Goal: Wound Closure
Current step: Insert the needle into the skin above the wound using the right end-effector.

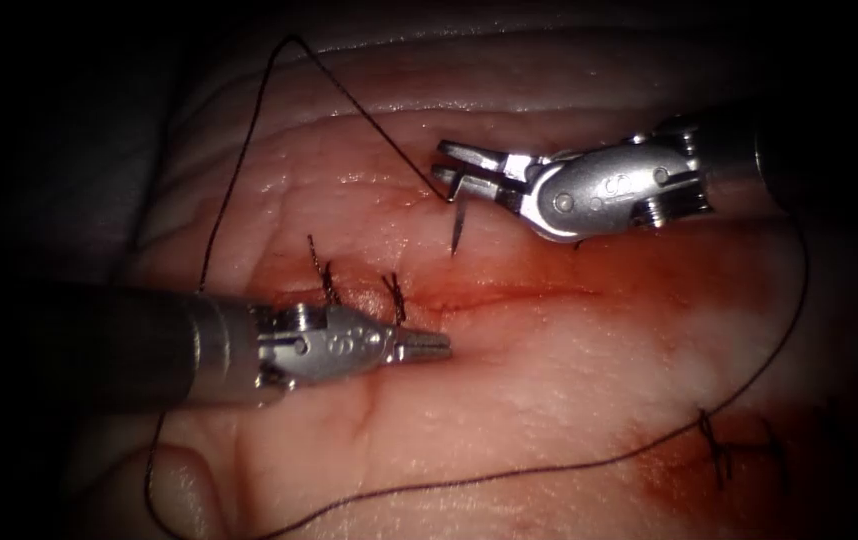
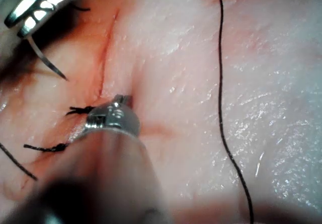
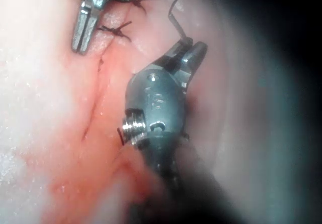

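One curved needle (image 1: 459,222), tip free, dark thread (image 1: 249,150) trailing

The thread (image 1: 249,150) runs off the endoscope view's lower edge. The left tool's (image 2: 116,114) jaws show beyond its own wrist.

Both pincers, left (image 1: 427,345) and right (image 1: 461,168), are bright polished metal with glossy highlights, and the right one's hub carries a threaded screw. The needle (image 1: 458,226) is thin shiny steel. The thread (image 1: 509,478) is dark, matt and fine. The tissue (image 1: 569,370) looks wet, glistening and slightly pebbled, and the red fluid (image 1: 649,290) on it is shiny.
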### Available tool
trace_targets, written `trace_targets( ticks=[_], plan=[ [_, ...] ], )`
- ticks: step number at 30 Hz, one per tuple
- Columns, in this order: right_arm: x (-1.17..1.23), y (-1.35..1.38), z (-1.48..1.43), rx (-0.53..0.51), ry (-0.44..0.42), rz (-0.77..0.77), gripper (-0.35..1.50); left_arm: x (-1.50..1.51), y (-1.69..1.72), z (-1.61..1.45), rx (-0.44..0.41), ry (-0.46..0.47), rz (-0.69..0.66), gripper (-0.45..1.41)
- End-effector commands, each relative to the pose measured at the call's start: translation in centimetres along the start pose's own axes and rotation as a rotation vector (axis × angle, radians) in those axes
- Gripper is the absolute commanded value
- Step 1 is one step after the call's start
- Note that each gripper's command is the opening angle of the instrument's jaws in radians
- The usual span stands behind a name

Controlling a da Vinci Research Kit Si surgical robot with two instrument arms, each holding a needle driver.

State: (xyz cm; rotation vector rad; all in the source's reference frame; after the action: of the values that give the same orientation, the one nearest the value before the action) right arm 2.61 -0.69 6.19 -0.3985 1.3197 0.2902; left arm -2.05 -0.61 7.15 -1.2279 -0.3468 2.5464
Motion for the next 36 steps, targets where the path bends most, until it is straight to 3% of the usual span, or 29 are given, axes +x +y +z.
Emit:
trace_targets(
  ticks=[1,9,17,26,29,36],
  plan=[
    [-0.06,-0.05,0.06,0.001,0.002,-0.007,-0.35,-0.01,0.01,0.07,-0.001,0.001,-0.001,-0.21],
    [-0.10,-0.19,0.04,0.005,0.010,-0.074,-0.35,0.05,0.03,0.03,-0.007,0.003,-0.005,-0.21],
    [-0.26,-0.65,-0.12,0.011,0.028,-0.175,-0.35,0.13,0.00,-0.17,-0.021,0.022,-0.015,-0.21],
    [-0.54,-1.07,-0.24,0.034,0.018,-0.252,-0.35,0.13,0.00,-0.18,-0.020,0.025,-0.016,-0.23],
    [-0.61,-1.05,-0.28,0.035,0.010,-0.226,-0.35,0.14,0.00,-0.16,-0.017,0.027,-0.017,-0.23],
    [-0.45,-0.93,-0.28,0.030,0.013,-0.198,-0.35,0.15,-0.04,-0.18,-0.007,0.038,-0.020,-0.21]
  ],
)
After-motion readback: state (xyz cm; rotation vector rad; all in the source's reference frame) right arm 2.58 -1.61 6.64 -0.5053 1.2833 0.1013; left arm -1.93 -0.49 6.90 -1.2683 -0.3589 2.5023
